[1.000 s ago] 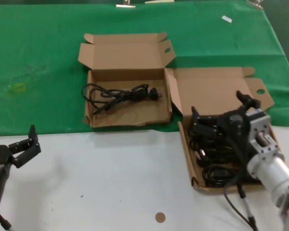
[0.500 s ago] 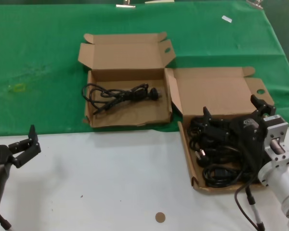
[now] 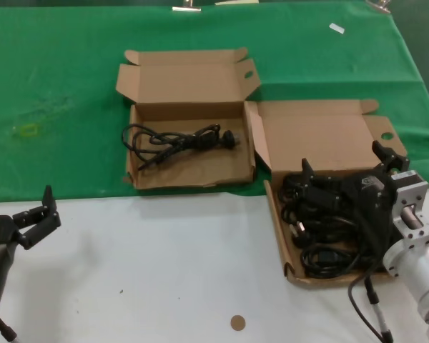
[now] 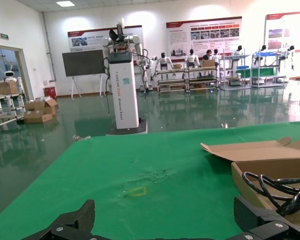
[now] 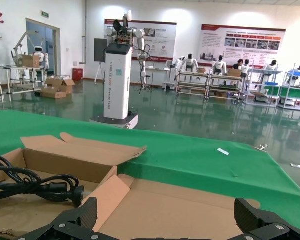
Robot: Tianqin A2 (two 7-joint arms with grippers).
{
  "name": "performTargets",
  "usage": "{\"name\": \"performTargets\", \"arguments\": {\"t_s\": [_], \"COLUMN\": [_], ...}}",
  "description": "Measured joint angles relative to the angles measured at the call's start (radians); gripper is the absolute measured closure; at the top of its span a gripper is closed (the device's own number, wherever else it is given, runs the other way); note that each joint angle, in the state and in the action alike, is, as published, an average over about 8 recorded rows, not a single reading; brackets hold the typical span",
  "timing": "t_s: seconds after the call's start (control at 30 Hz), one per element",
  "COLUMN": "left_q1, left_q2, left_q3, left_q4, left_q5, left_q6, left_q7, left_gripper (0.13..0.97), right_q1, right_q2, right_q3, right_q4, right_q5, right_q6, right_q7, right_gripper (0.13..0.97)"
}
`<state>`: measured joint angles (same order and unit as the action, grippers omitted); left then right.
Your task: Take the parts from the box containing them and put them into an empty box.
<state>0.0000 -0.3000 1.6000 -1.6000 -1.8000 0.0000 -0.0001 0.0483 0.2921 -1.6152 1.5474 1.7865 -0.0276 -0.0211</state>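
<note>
Several coiled power cords (image 3: 327,227) lie in the smooth-rimmed box (image 3: 277,223), directly below the wide open jaws of the right gripper (image 3: 344,175); the left gripper (image 3: 37,214), also open, waits far away

Two open boxes sit side by side mid-tabletop: the left box (image 3: 188,146) lies farther back with one cord (image 3: 179,138) in it; the right box (image 3: 322,193), nearer the front edge, holds a pile of cords (image 3: 325,229) under the right gripper (image 3: 343,171); the left gripper (image 3: 36,214) hangs at the front-left corner
</note>
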Motion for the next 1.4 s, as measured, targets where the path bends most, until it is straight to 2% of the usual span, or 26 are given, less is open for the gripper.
{"name": "performTargets", "arguments": {"t_s": [1.4], "left_q1": [0.000], "left_q2": [0.000], "left_q3": [0.000], "left_q4": [0.000], "left_q5": [0.000], "left_q6": [0.000], "left_q7": [0.000], "left_gripper": [0.132], "right_q1": [0.000], "right_q2": [0.000], "right_q3": [0.000], "right_q4": [0.000], "right_q5": [0.000], "right_q6": [0.000], "right_q7": [0.000], "right_gripper": [0.129]}}
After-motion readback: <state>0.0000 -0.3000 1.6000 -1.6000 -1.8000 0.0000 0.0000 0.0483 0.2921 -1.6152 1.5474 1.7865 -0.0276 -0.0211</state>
